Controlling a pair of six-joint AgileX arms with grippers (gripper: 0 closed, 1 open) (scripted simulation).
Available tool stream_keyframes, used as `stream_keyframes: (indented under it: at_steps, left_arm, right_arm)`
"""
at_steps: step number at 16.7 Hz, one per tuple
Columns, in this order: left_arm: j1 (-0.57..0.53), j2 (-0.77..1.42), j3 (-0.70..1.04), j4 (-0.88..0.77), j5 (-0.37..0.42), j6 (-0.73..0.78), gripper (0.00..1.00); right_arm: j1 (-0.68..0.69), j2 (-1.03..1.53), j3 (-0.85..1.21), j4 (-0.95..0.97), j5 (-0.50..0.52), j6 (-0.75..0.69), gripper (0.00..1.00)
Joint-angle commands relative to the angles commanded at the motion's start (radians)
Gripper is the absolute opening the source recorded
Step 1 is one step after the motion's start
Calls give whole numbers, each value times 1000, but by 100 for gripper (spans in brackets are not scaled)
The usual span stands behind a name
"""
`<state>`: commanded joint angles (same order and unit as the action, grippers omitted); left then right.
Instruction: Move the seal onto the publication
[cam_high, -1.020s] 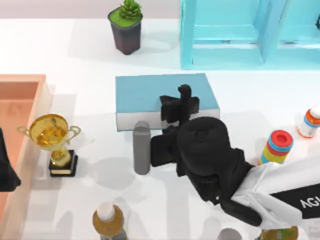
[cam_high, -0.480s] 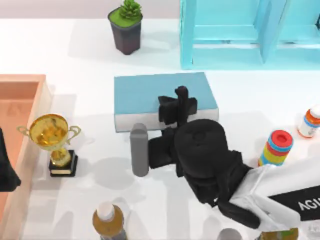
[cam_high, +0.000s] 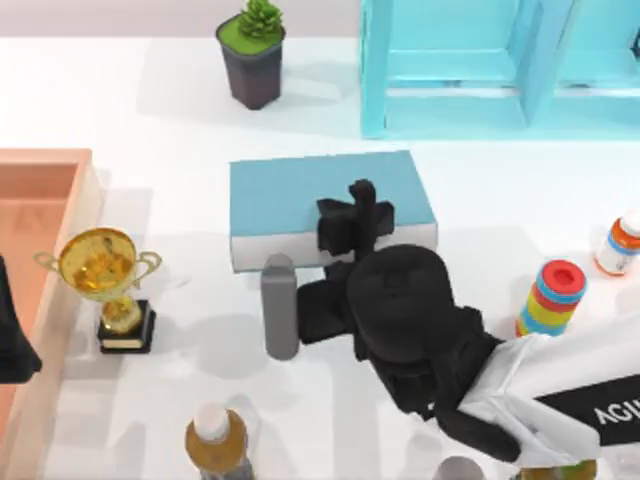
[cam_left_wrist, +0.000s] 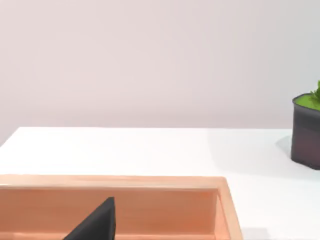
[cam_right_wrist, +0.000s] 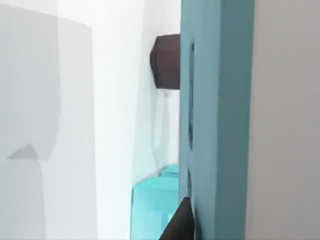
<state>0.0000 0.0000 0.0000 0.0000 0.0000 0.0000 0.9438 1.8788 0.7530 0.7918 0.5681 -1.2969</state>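
The publication (cam_high: 300, 195), a flat teal-blue book with white page edges, is held up above the table's middle. My right gripper (cam_high: 356, 212) holds its right half, with the bulky black wrist behind it covering the book's near right edge. The seal is hidden. In the right wrist view the teal cover (cam_right_wrist: 217, 100) runs close past the camera. My left arm (cam_high: 12, 340) stays parked at the left edge, over the wooden tray.
The grey piece just left of the right wrist is the arm's own camera. A gold trophy (cam_high: 105, 280), a wooden tray (cam_high: 40, 185), a potted plant (cam_high: 251, 55), a light-blue shelf unit (cam_high: 480, 70), a striped ring stack (cam_high: 552, 297) and amber bottles (cam_high: 215, 445) surround the book.
The right arm has shifted slightly left and toward the near edge. Its grey wrist camera has moved with it, and the book's outline has moved a little.
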Motion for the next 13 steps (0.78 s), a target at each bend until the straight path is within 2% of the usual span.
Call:
stream_keyframes:
  at_steps: [13]
  left_arm:
    - [0, 0, 0, 0, 0, 0, 100]
  right_arm:
    - [1, 97, -18, 139, 2, -1, 0]
